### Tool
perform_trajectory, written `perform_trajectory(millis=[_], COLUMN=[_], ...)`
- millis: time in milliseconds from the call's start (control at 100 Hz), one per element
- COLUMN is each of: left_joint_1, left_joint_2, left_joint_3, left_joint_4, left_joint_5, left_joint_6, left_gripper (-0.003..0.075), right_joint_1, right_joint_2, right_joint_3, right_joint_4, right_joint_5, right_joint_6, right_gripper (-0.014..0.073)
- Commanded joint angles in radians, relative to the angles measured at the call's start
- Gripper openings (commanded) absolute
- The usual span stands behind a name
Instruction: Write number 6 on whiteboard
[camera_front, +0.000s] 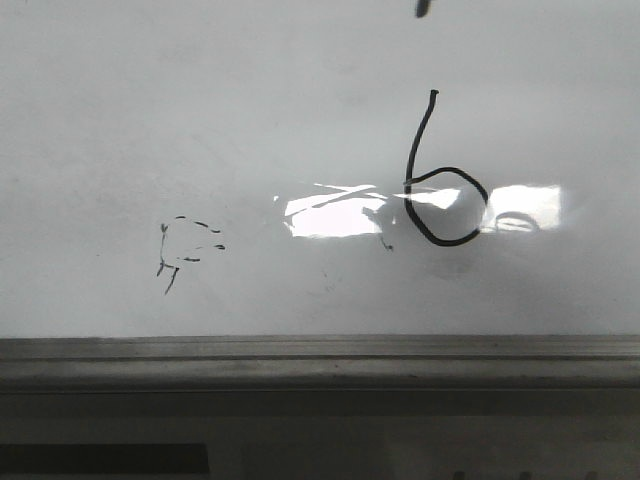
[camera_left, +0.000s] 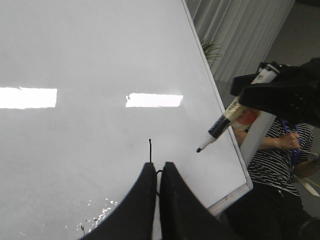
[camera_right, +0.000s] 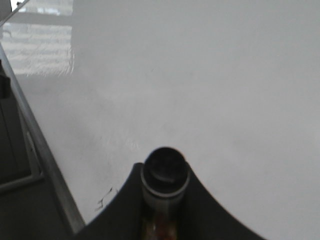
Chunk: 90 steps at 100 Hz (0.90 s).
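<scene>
Number 6 (camera_front: 440, 190) drawn in black on whiteboard (camera_front: 200, 120), right of centre, upright, long axis vertical, stem up, closed loop at base overlapping glare patch (camera_front: 330, 215). Faint scribbles (camera_front: 185, 250) lower left. Right gripper (camera_right: 165, 210) clamped around marker (camera_left: 225, 125), tip off the board. Left gripper (camera_left: 157, 175) fingers pressed together, empty.

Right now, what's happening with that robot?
Left gripper shut, empty. Right gripper shut on marker, tip lifted. Number 6 done on whiteboard. Nothing obstructing.
</scene>
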Motion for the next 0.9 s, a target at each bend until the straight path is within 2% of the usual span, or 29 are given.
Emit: perform_trajectory(millis=[0,80,200,270,420,610,780,890], left_joint_1=[-0.001,-0.001,-0.001,-0.001,-0.001,-0.001,-0.001,-0.001], left_joint_2=[0.066,0.151,0.314,0.411,0.574,0.678,0.706,0.71], left_joint_3=[-0.033,-0.05,-0.126,-0.179,-0.257,-0.288,-0.288,-0.288], left_joint_4=[-0.033,0.018,0.198,0.279,0.278,0.124,0.013,-0.005], left_joint_5=[0.034,0.107,0.25,0.323,0.417,0.61,0.659,0.713], left_joint_6=[-0.005,-0.005,-0.005,0.024,0.179,0.473,0.484,0.484], left_gripper=[0.0005,0.0094,0.0311,0.0379,0.0376,0.0376,0.0375,0.0353], right_joint_1=[0.002,0.002,0.002,0.011,0.075,0.204,0.26,0.271], right_joint_2=[-0.007,-0.007,-0.005,-0.005,-0.005,-0.005,0.003,0.018], right_joint_3=[-0.062,-0.063,-0.063,-0.063,-0.063,-0.063,-0.063,-0.061], right_joint_4=[-0.008,0.04,0.106,0.115,0.122,0.121,0.121,0.121], right_joint_5=[0.086,0.099,0.108,0.115,0.135,0.095,0.074,0.077], right_joint_6=[-0.011,-0.011,-0.011,-0.011,-0.026,-0.026,-0.026,-0.026], right_gripper=[-0.0043,-0.0043,-0.0046,-0.0046,-0.0046,-0.0046,-0.0046,-0.0046])
